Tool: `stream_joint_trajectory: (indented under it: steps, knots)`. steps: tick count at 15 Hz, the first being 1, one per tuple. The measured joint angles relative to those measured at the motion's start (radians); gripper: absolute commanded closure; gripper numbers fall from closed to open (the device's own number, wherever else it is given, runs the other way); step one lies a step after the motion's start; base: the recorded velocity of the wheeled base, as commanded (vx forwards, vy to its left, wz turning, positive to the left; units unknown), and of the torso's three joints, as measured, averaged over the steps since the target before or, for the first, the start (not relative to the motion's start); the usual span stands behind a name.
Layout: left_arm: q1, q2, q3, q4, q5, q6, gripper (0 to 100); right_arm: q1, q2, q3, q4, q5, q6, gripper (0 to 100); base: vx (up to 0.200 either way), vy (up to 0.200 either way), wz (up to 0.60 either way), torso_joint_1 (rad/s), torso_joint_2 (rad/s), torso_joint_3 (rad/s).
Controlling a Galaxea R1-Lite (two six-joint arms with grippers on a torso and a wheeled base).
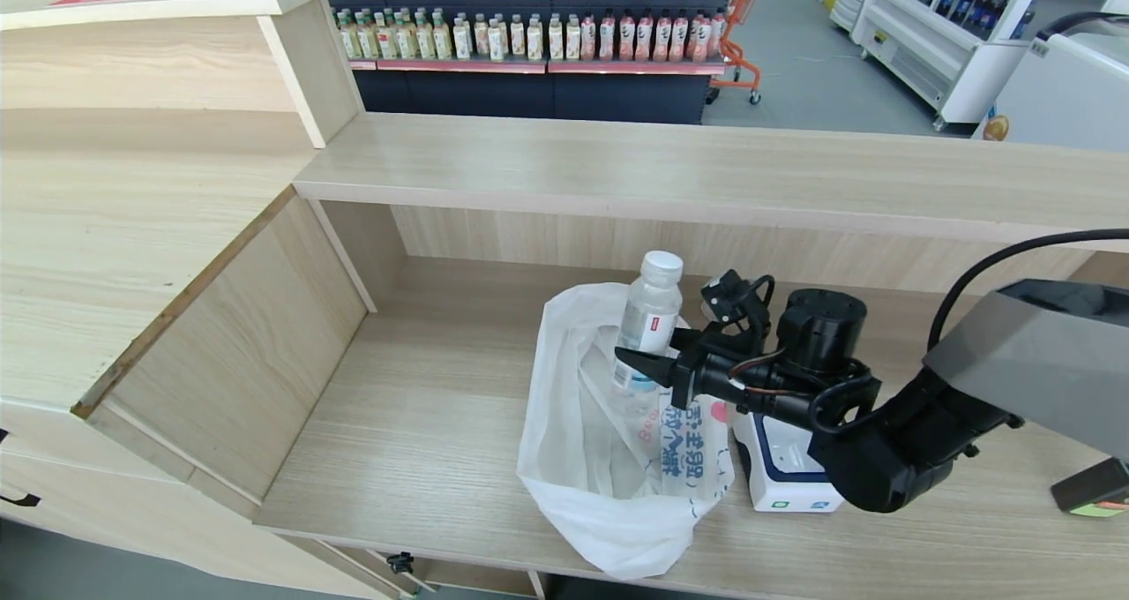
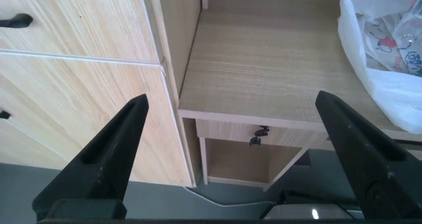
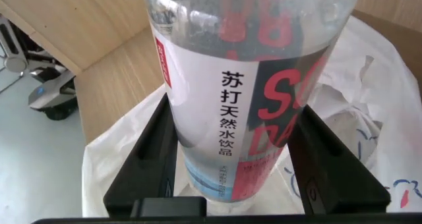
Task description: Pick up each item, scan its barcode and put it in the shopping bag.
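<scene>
Right tool clamps bottle, base inside shopping bag near desk's front edge (release not yet done, I judge); left tool gapes empty.

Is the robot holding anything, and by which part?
The right gripper holds a clear bottle, jaws on either side of its labelled lower body. The left gripper is empty.

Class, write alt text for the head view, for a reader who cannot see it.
The right gripper holds a clear water bottle upright at the mouth of an open white shopping bag on a wooden counter. A white-and-blue scanner sits beside the bag; shelves of bottled drinks stand behind.
</scene>
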Motion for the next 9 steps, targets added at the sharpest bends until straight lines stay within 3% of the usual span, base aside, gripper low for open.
stream_joint_trajectory:
  steps: [9]
  knots:
    - [0.000, 0.000, 0.000, 0.000, 0.000, 0.000, 0, 0.020, 0.251, -0.346, 0.009, 0.008, -0.097, 100, 0.000, 0.000, 0.00, 0.000, 0.00, 0.000]
